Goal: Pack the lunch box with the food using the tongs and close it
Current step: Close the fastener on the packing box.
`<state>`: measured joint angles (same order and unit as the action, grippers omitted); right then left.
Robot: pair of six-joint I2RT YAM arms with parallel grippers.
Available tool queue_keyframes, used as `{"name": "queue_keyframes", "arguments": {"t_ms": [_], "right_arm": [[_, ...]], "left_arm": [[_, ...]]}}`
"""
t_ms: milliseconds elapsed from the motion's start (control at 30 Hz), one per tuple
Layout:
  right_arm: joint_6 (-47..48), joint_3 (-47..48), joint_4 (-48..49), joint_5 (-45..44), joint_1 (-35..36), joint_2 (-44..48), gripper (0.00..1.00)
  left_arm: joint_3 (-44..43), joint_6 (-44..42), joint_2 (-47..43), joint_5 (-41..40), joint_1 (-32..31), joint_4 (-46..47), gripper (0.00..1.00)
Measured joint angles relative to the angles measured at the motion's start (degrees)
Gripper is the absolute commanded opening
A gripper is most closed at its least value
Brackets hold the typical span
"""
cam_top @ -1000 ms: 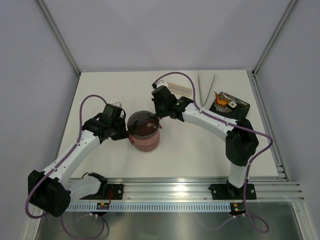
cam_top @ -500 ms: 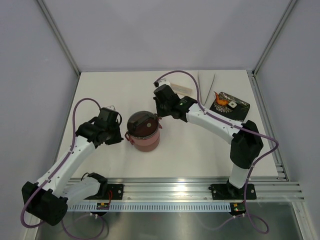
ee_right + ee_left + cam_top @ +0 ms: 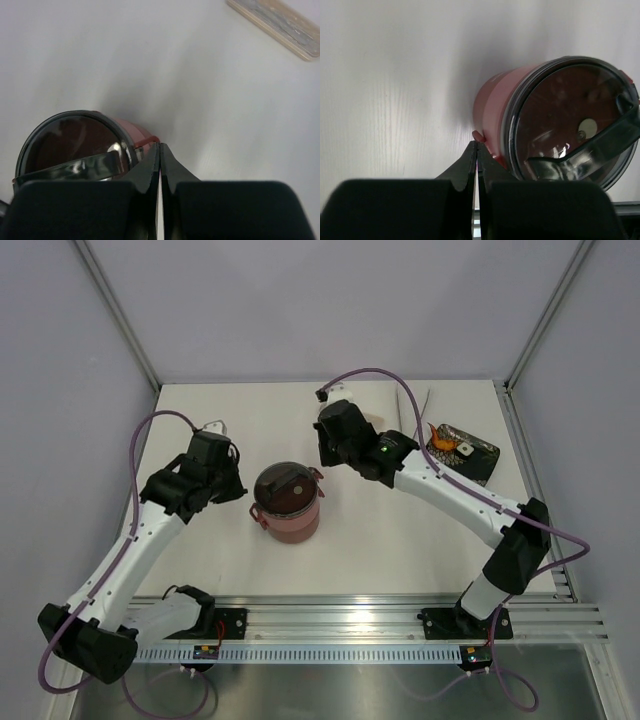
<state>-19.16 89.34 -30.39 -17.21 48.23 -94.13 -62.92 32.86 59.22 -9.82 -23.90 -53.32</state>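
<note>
The lunch box (image 3: 288,502) stands stacked and upright mid-table, its grey top lid on. The left wrist view shows its pink side and lid (image 3: 560,120); the right wrist view shows the lid (image 3: 70,142). My left gripper (image 3: 241,492) is shut and empty just left of the lunch box, its tips (image 3: 477,145) beside a red latch (image 3: 478,135). My right gripper (image 3: 325,460) is shut and empty, above and right of the lunch box, its tips (image 3: 160,146) near the other latch (image 3: 145,141). Orange food (image 3: 440,437) and a white piece (image 3: 465,450) lie on the tray. The tongs (image 3: 425,405) lie at the back, partly behind a cable.
The black patterned tray (image 3: 482,456) sits at the right side. The pale beige cutlery case (image 3: 275,25) lies beyond the right gripper; the right arm hides it in the top view. A metal rail (image 3: 380,620) runs along the near edge.
Both arms have drawn back from the lunch box: the left gripper to the left and up, the right gripper toward the back. The lunch box has not moved.
</note>
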Motion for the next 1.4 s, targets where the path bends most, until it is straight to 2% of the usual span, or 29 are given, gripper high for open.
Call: {"name": "queue_keyframes", "arguments": {"t_ms": [333,667,1100,1400], "right_arm": [[0.28,3.43,-3.32,0.87,8.13,-0.96,0.04],[-1.90,1.79,-4.66,2.01,9.40,-3.39,0.03],[-3.48,0.15,-3.74,2.34,11.06,-3.54,0.03],[-3.56,0.11,-3.69,2.34,11.06,-3.54,0.03]], "left_arm": [[-2.43,-0.26,5.90,1.18,-0.61,4.44,0.00],[1.14,-0.48,7.50,3.19,-0.76,6.49,0.00],[1.53,-0.48,7.23,3.06,-0.96,5.81,0.00],[1.25,-0.48,0.33,1.01,-1.07,3.30,0.00]]}}
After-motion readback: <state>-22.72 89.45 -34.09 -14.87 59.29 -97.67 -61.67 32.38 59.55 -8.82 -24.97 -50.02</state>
